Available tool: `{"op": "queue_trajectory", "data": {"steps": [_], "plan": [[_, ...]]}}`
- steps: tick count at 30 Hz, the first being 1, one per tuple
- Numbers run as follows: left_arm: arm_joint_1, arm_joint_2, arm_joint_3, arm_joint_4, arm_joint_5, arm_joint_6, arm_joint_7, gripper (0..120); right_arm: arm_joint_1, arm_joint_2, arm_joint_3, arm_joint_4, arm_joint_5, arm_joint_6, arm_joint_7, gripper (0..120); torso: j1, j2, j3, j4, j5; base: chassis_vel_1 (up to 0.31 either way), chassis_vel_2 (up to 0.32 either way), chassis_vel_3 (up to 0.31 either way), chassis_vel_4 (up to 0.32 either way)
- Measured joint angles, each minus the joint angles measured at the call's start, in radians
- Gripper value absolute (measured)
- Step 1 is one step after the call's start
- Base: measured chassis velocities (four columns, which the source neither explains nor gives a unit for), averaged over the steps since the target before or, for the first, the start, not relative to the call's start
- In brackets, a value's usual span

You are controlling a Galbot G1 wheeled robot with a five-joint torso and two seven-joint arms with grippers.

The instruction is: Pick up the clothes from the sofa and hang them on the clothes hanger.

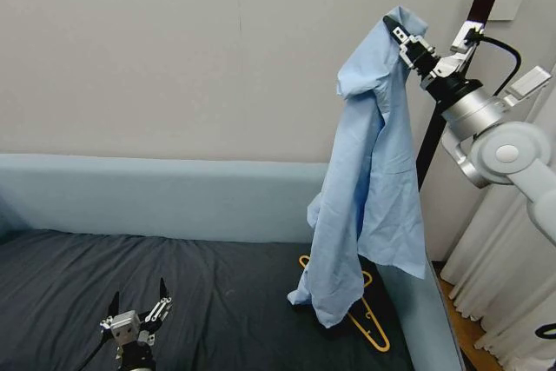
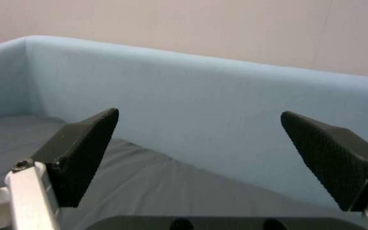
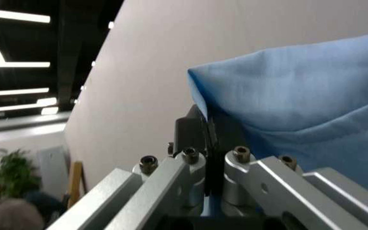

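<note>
Dark post just beside hanging shirt; sofa seat leftward open.

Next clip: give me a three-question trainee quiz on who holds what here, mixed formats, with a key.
1. Multiple choice: what grips the blue shirt? A) left gripper B) right gripper C) neither.
2. True or false: the orange hanger lies on the sofa seat.
3. Fill in: the left gripper's jaws stand ____.
Key: 1 B; 2 true; 3 open.
</note>
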State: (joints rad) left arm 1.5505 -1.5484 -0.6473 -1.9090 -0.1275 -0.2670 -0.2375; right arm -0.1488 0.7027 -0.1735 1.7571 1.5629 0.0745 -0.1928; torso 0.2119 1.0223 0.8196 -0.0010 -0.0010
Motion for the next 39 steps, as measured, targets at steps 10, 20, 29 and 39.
{"op": "queue_trajectory", "data": {"steps": [10, 20, 29, 39], "plan": [[0.042, 0.072, -0.089, 0.002, -0.040, 0.005, -0.003, 100, -0.408, 0.340, -0.141, -0.230, -0.472, 0.031, -0.137, 0, 0.000, 0.000, 0.000, -0.0004, -0.0001, 0.000, 0.000, 0.000, 0.000], [0.068, 0.083, -0.139, -0.015, -0.052, 0.005, -0.004, 100, -0.562, 0.552, -0.165, -0.410, -0.658, 0.063, -0.146, 0, 0.000, 0.000, 0.000, -0.0003, -0.0005, 0.000, 0.000, 0.000, 0.000], [0.067, 0.048, -0.135, -0.018, -0.030, -0.007, -0.004, 100, -0.678, 0.623, -0.245, -0.296, -0.694, -0.159, 0.312, 20, 0.000, 0.000, 0.000, -0.0003, -0.0001, 0.000, 0.000, 0.000, 0.000], [0.057, 0.021, -0.123, -0.011, -0.012, -0.013, -0.003, 100, -0.682, 0.539, -0.264, -0.157, -0.605, -0.223, 0.339, 52, 0.000, 0.000, 0.000, -0.0004, 0.0004, 0.000, 0.000, 0.000, 0.000]]}}
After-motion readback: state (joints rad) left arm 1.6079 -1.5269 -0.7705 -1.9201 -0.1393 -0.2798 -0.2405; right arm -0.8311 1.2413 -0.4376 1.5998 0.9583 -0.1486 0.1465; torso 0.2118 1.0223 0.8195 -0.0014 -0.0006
